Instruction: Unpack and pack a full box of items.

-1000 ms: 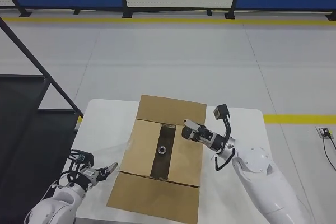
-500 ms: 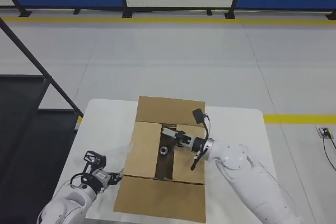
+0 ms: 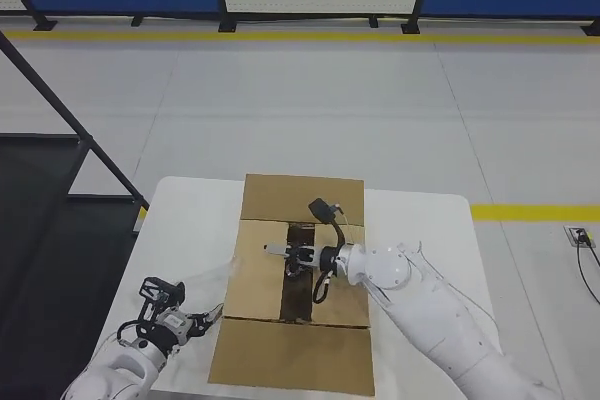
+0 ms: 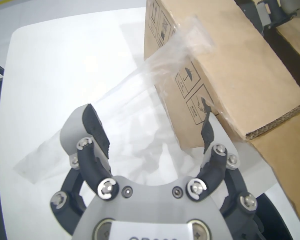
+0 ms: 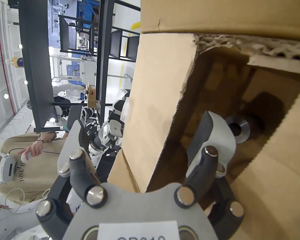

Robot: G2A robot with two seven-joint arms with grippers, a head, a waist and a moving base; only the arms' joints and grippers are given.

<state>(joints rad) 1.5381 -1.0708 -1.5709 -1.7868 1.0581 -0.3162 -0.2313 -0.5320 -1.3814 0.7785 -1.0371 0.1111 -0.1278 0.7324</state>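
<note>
The left claw [image 4: 147,111] was held wide open and empty beside the near corner of the box [image 4: 227,58], over clear film [image 4: 165,58] on the table [image 4: 65,51]. Farther in, the right claw [image 5: 142,126] was set open astride a top flap [image 5: 155,81], probably to fold it back; a metal ring [image 5: 236,128] was seen inside.

box [image 4: 230,58]: brown, black printed symbols | table [image 4: 65,58]: white | plastic film [image 4: 165,58]: clear | metal part [image 5: 236,128]: silver
</note>
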